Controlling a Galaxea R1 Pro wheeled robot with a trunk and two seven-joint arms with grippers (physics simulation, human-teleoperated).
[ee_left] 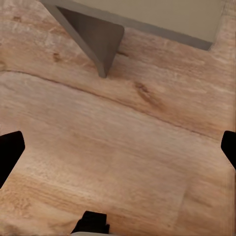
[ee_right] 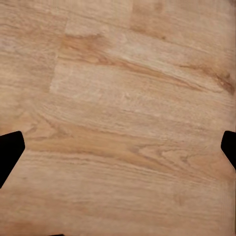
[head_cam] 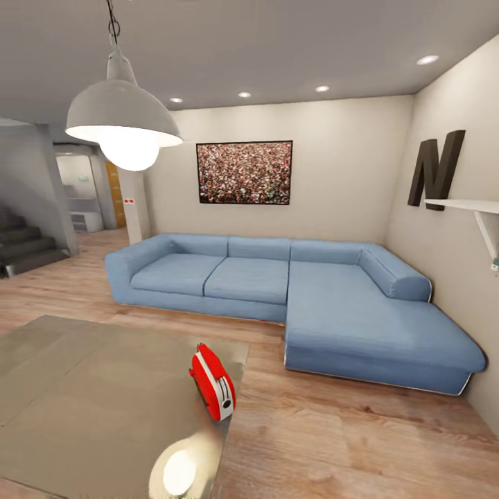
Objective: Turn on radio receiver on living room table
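Radio receiver (head_cam: 213, 382) stands on the table (head_cam: 83, 402), close to the table's right-hand edge and roughly midway along it, with the lamp's glare on the glass just nearer the robot than the radio. It is seen almost end-on from the head: a white side panel faces the camera, and the red body runs away at a slant to that table edge, so its long axis lies at an angle to the edge, the far end farther in (the dial and grille cannot be made out from here). Beyond the radio, across a strip of wood floor (head_cam: 333, 443), sits the blue sofa (head_cam: 291, 291).

Left gripper (ee_left: 118, 147) looks down on floorboards, its dark fingertips (ee_left: 9, 150) at the two sides of the wrist view, set wide apart and holding nothing; a table leg and underside show just ahead of it. Right gripper (ee_right: 118, 152) is likewise spread wide and empty over bare floor.

Both arms hang low, well apart from the radio. My judgement: the radio lies ahead and slightly left of centre, so either arm could serve; which is nearer I cannot tell.
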